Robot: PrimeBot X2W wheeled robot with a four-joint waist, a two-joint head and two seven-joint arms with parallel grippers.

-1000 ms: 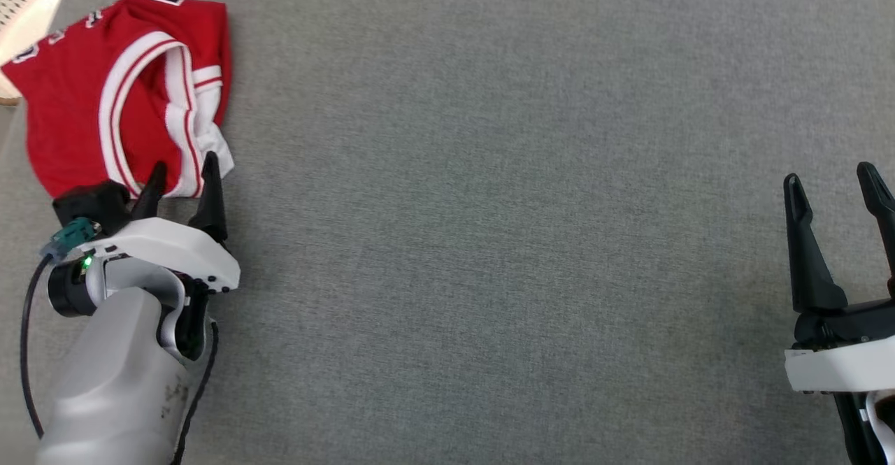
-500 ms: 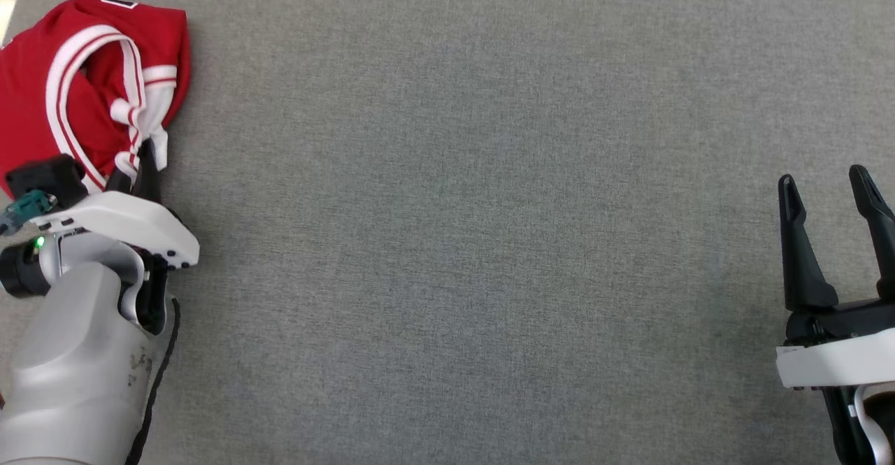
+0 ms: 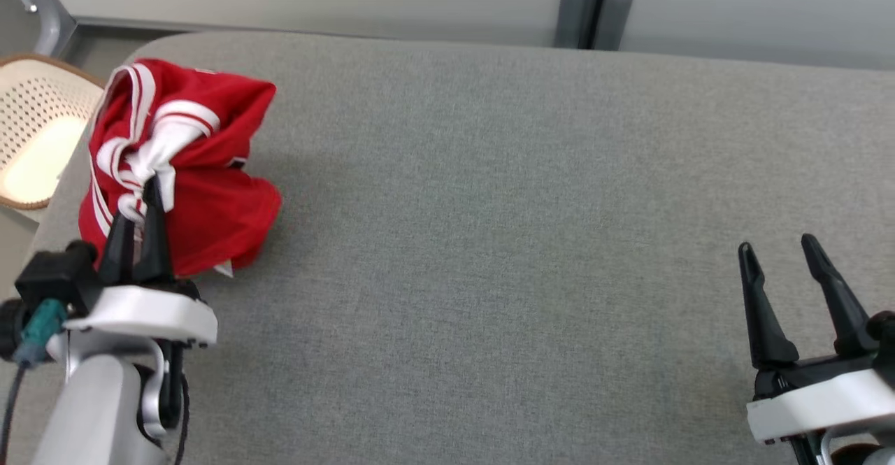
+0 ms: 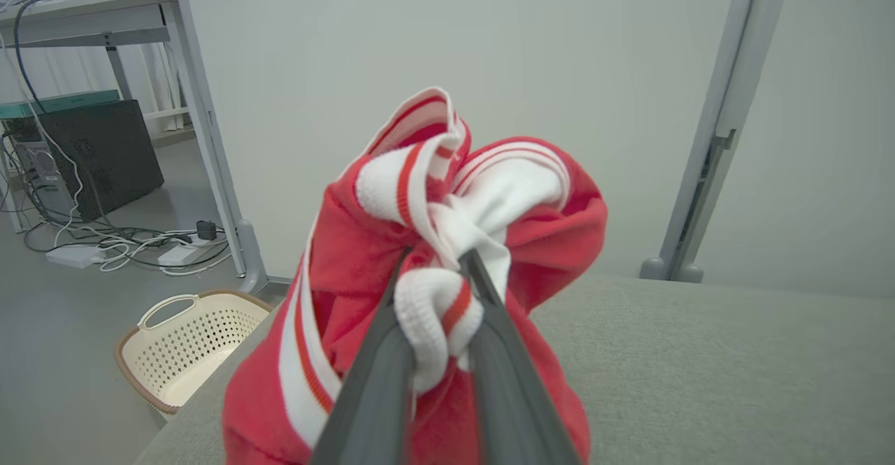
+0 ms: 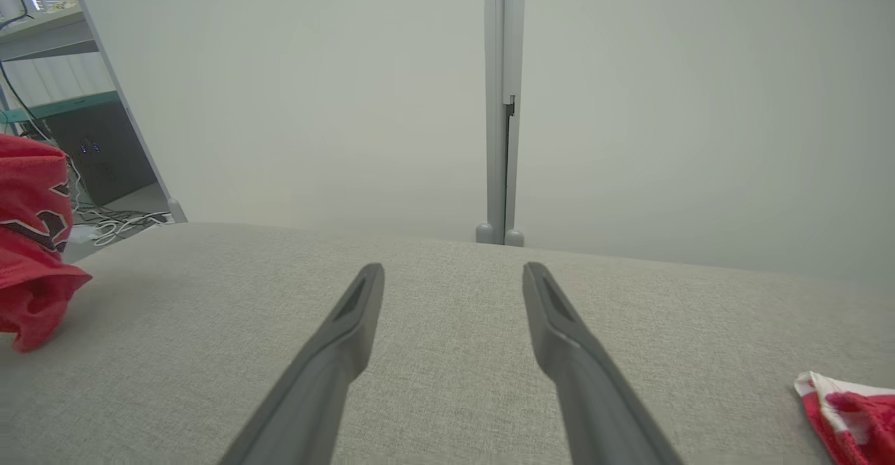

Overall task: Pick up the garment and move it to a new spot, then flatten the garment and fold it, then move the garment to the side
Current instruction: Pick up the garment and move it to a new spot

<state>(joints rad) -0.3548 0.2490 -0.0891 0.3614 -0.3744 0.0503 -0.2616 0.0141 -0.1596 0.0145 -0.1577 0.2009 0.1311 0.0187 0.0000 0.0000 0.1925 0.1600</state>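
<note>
The garment [image 3: 203, 185] is a red jersey with white-and-red striped trim, bunched up near the far left corner of the grey table [image 3: 489, 206]. My left gripper [image 3: 143, 196] is shut on a fold of its white ribbed trim, and the cloth hangs in a heap from the fingertips. In the left wrist view the gripper [image 4: 437, 255] pinches that trim, with the garment [image 4: 349, 262] draped around both fingers. My right gripper [image 3: 776, 244] stands open over the table's right side, holding nothing. From the right wrist, that gripper [image 5: 454, 269] is open and the garment [image 5: 31, 241] shows at far left.
A cream perforated basket [image 3: 35, 136] sits on the floor beyond the table's left edge. A grey post [image 3: 594, 3] and pale wall panels stand behind the table. A small red-and-white cloth piece [image 5: 849, 409] lies at the right wrist view's lower right. A desk, computer and cables [image 4: 91, 164] stand far left.
My left gripper closed on the garment's striped trim and raised it, so the flat jersey is now bunched. The head camera tilted up, showing the table's far edge. The right gripper stayed open.
</note>
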